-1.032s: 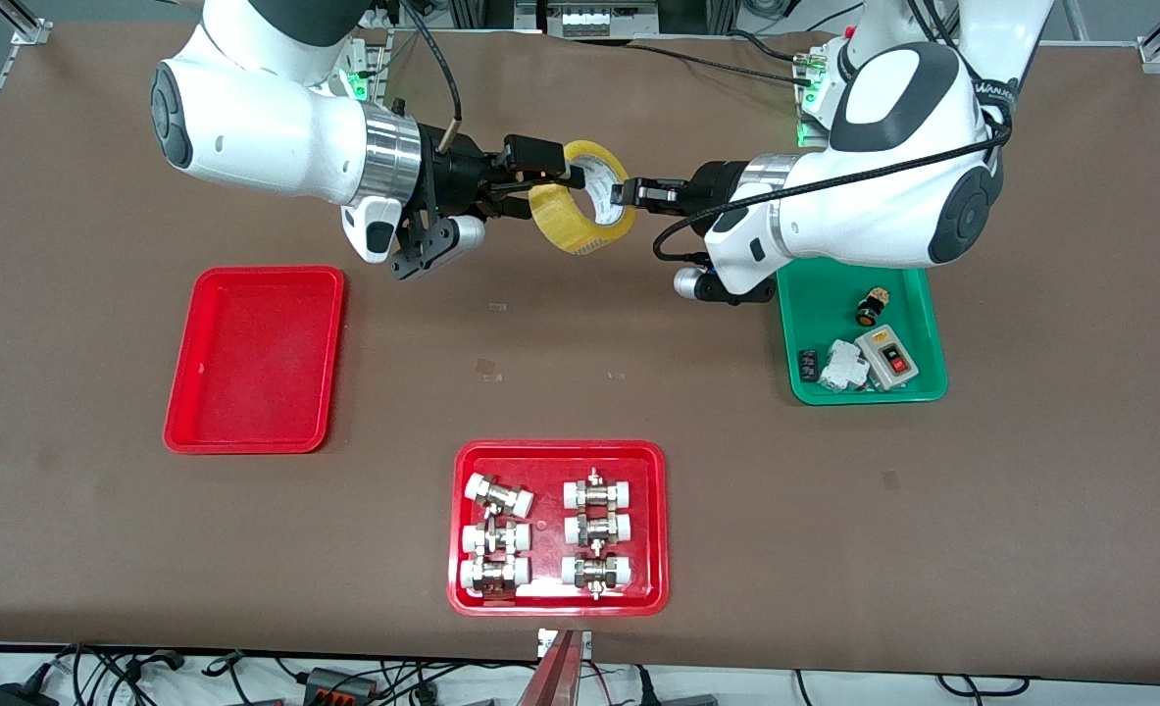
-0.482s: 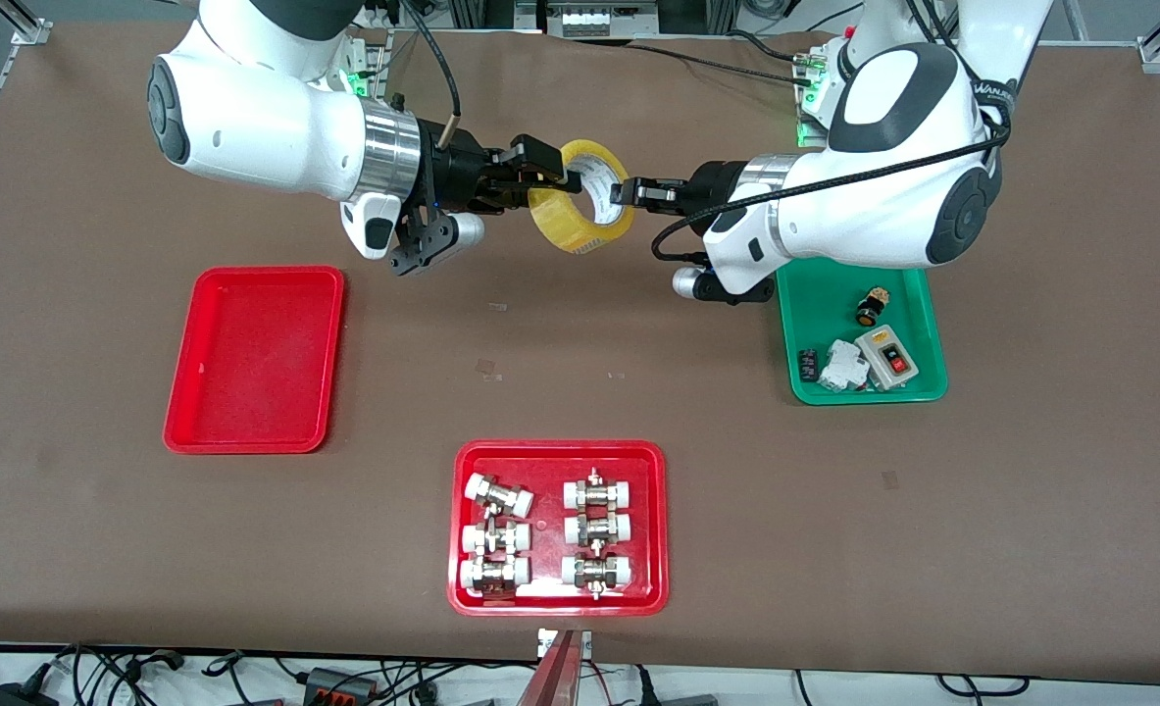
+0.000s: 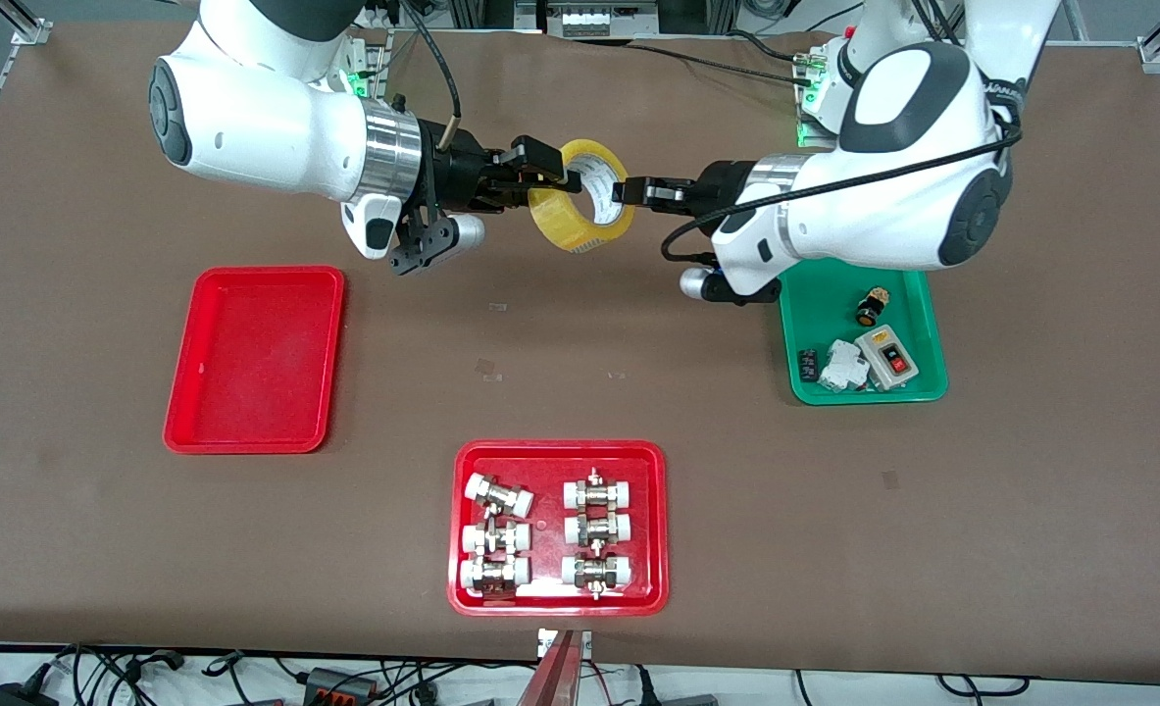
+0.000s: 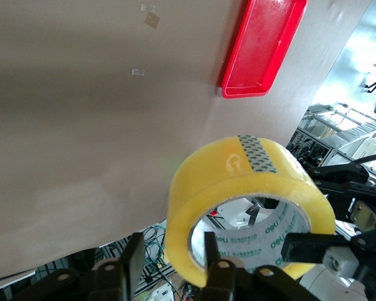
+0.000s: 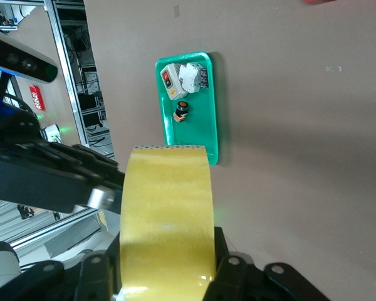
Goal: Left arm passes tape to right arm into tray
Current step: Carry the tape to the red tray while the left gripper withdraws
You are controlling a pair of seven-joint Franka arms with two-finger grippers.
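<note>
high over the desk between both arms, the tape [image 3: 583, 196] hangs mid-handover. the right claw [image 3: 552, 180] pinches its wall; the left claw [image 3: 638, 191] looks parted around the opposite wall, seemingly letting go. next the left should draw clear so the right can carry it to the red tray [image 3: 184, 382].

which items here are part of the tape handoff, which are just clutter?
In play:
tape, held in the air between both grippers
left gripper
right gripper
plain red tray, toward the right arm's end

Clutter:
green tray with switch parts
red tray with metal fittings
</note>
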